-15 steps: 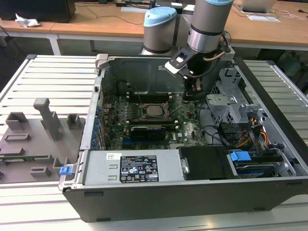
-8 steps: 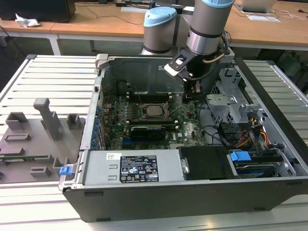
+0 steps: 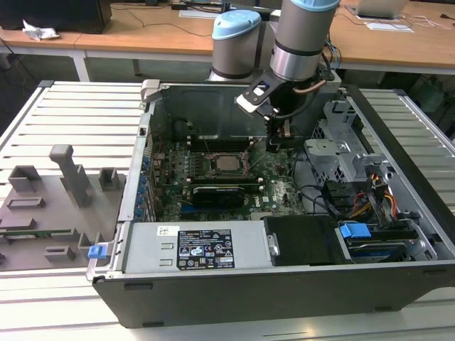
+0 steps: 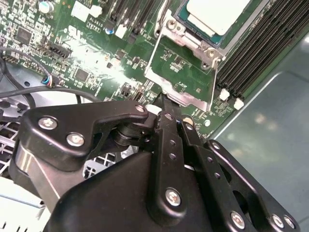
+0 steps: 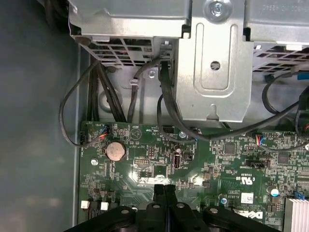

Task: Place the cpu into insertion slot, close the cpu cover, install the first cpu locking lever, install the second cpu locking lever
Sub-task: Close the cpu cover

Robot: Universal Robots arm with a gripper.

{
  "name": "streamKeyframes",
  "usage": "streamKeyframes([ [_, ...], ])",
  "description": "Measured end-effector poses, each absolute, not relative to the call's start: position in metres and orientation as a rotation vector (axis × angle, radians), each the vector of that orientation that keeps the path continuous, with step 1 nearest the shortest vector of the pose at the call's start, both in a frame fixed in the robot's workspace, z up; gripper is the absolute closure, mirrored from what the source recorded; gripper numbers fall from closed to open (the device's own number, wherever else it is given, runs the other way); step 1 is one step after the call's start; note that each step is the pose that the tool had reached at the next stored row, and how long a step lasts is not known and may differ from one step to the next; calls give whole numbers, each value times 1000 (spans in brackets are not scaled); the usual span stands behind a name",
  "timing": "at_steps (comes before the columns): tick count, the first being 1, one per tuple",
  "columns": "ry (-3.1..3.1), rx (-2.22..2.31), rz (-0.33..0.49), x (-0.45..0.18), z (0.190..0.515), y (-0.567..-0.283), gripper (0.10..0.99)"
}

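The cpu (image 3: 227, 163) lies flat in the insertion slot (image 3: 212, 165) on the motherboard, its silver top up; in the second wrist view the cpu (image 4: 217, 13) sits inside the slot's rim (image 4: 190, 30). The cpu cover (image 4: 208, 72) is swung open away from the slot, and green board shows through its window. My gripper (image 3: 278, 145) hangs inside the case on the exterior view's right of the slot. Its black fingers are shut together in both wrist views, and the gripper (image 4: 165, 101) has its tips at the cover's free edge. The gripper (image 5: 164, 189) holds nothing that I can see.
Long black memory slots (image 4: 256, 48) run beside the slot. A black card (image 3: 217, 193) lies in front of it. A metal drive cage (image 3: 341, 142) with cables (image 5: 164, 106) stands to the right of the gripper in the exterior view. A labelled power supply (image 3: 202, 249) fills the case front; a grey fixture tray (image 3: 50, 206) lies outside.
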State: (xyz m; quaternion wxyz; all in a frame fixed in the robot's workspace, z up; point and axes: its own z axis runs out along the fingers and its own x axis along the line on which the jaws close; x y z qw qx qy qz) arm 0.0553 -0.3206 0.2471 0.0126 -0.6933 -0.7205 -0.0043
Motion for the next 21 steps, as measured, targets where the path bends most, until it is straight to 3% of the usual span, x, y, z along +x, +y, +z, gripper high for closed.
streamKeyframes([
  [21,-2245,-2161,-14,31,247,-321,980],
])
